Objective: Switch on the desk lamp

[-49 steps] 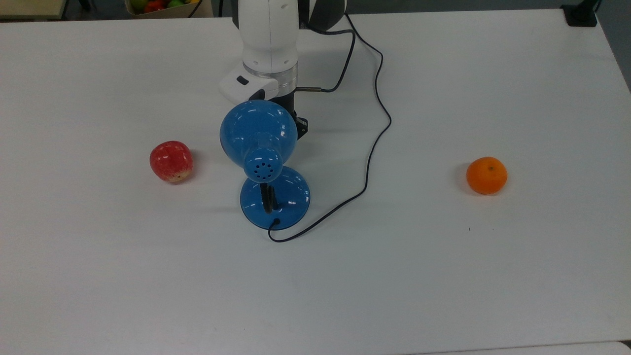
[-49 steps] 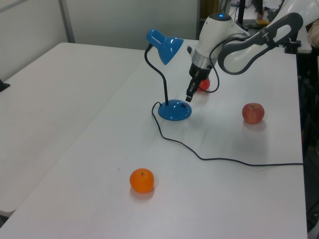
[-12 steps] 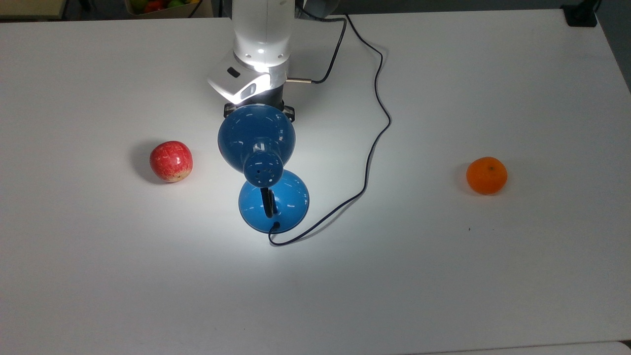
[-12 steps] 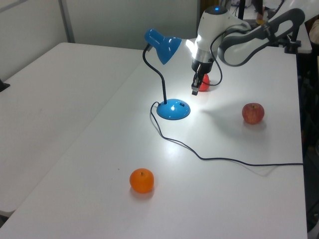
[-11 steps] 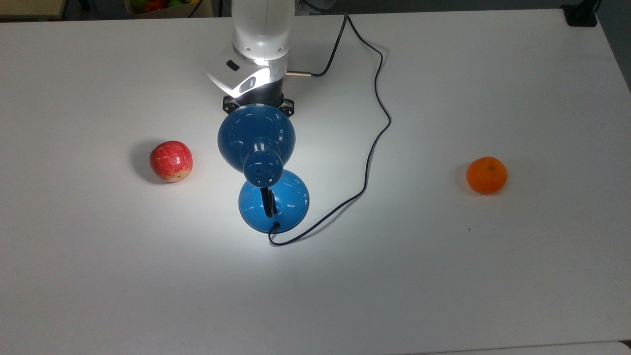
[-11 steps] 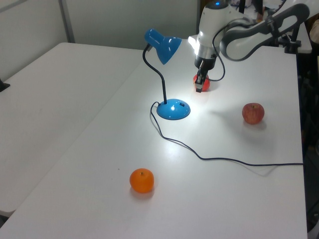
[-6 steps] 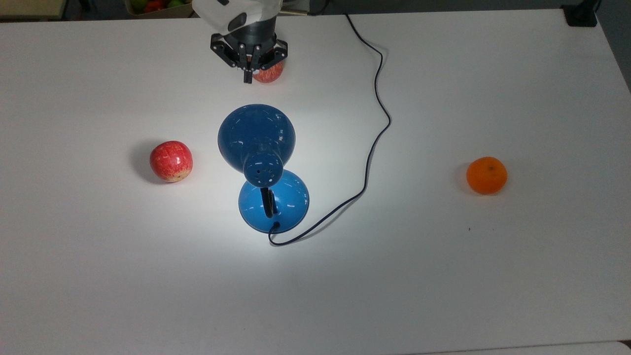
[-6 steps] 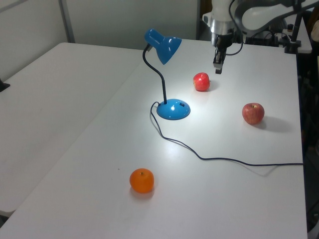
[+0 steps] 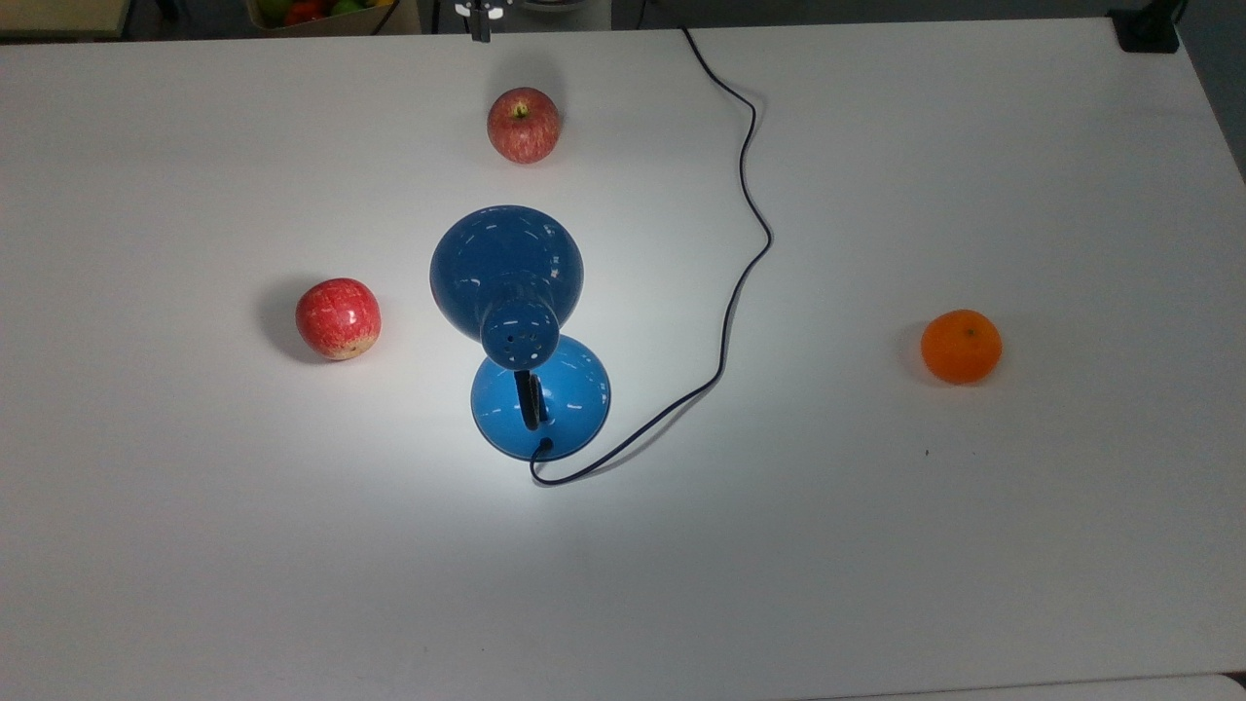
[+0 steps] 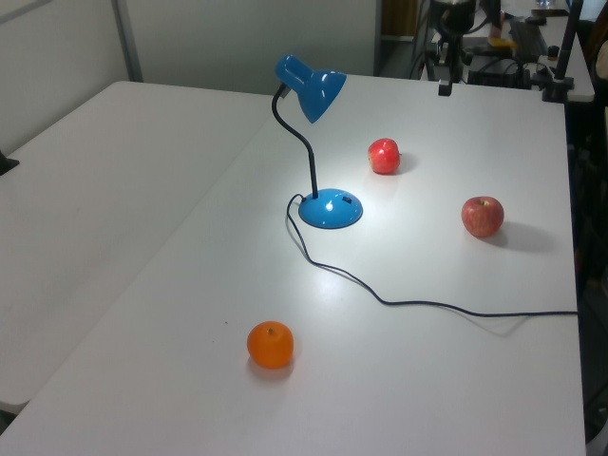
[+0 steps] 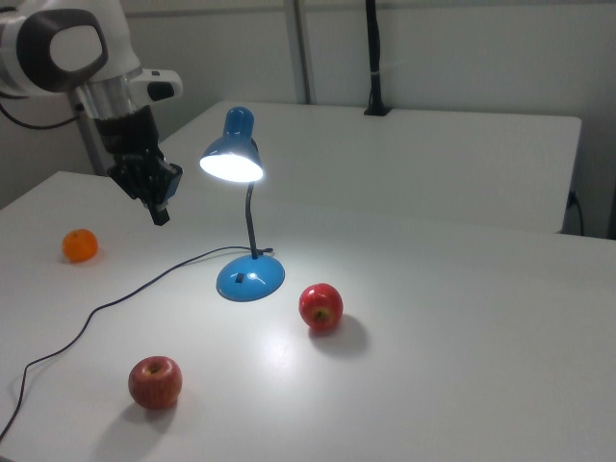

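The desk lamp stands near the table's middle and is lit, casting a bright pool around its round blue base (image 9: 541,394). Its blue dome shade (image 9: 506,268) leans toward the top view's upper edge. In the right view the shade (image 11: 231,159) glows white underneath. The lamp also appears in the left view (image 10: 313,81). My gripper (image 11: 159,214) hangs shut and empty, high above the table, to the right view's left of the shade and well apart from it. It sits at the top view's upper edge (image 9: 479,24) and far back in the left view (image 10: 444,85).
A thin black cord (image 9: 740,243) snakes from the lamp's base to the table's far edge. One red apple (image 9: 524,125) lies beyond the shade, another (image 9: 338,318) to the top view's left. An orange (image 9: 961,346) sits at the top view's right.
The lamp went from dark to lit. My gripper then rose and pulled back from the lamp's base toward the table's far edge, uncovering the apple behind the shade.
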